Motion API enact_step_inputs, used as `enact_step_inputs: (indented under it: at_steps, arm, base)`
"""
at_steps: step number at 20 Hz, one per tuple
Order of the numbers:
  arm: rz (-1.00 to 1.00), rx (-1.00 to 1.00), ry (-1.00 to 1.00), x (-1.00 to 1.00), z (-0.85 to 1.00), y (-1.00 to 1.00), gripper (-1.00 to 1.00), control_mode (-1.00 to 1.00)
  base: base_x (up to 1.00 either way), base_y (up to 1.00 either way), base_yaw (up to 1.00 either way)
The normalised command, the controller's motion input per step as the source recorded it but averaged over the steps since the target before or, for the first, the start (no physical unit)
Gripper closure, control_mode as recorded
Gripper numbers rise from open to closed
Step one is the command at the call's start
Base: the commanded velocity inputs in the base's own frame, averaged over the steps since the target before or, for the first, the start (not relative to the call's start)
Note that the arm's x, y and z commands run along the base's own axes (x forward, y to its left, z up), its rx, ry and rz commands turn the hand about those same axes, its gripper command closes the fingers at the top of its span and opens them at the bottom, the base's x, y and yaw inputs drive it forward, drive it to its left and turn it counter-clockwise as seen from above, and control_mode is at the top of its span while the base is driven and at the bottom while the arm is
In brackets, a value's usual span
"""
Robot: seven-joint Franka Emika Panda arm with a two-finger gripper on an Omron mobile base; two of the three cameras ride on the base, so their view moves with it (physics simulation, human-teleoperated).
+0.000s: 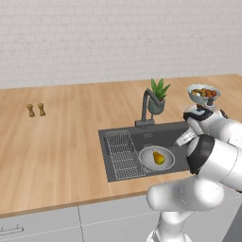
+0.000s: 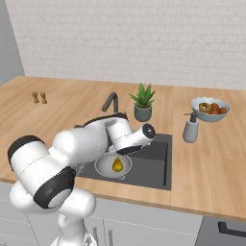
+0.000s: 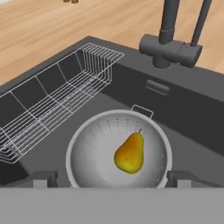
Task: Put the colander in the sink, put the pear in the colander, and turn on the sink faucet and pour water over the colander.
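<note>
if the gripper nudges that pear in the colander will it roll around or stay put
The pear lies on its side, so it would probably roll, curving towards its narrow end. The colander has a dished wall that should turn it back to the middle. Its skin looks smooth, so it may slide on the metal too.

Arm (image 2: 72,149) rising from base, bending forward at elbow, forearm reaching low ahead. Wrist angling downward, hand pointing down and forward. Gripper (image 3: 112,178) hanging with fingers (image 3: 43,178) spreading wide apart, nothing sitting between them, tips touching nothing. In left base view, elbow (image 1: 208,156) bulking large at right, hand (image 1: 201,116) extending beyond it. In right base view, forearm crossing from left toward centre.
</note>
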Motion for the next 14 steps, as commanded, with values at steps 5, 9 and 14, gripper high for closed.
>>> enact_step_inputs:
  at_steps: [5,9,14]
  arm:
    - [0.0,0.1,-0.02,0.0,0.42,0.0,-1.0,-1.0]
    - [0.0,0.21,-0.01,0.01,0.28,-0.01,-1.0,-1.0]
    - [0.0,0.16,-0.04,0.0,0.29,0.0,-1.0,-1.0]
  base:
    - [0.0,0.0,0.0]
    - [0.0,0.0,0.0]
    - [0.0,0.0,0.0]
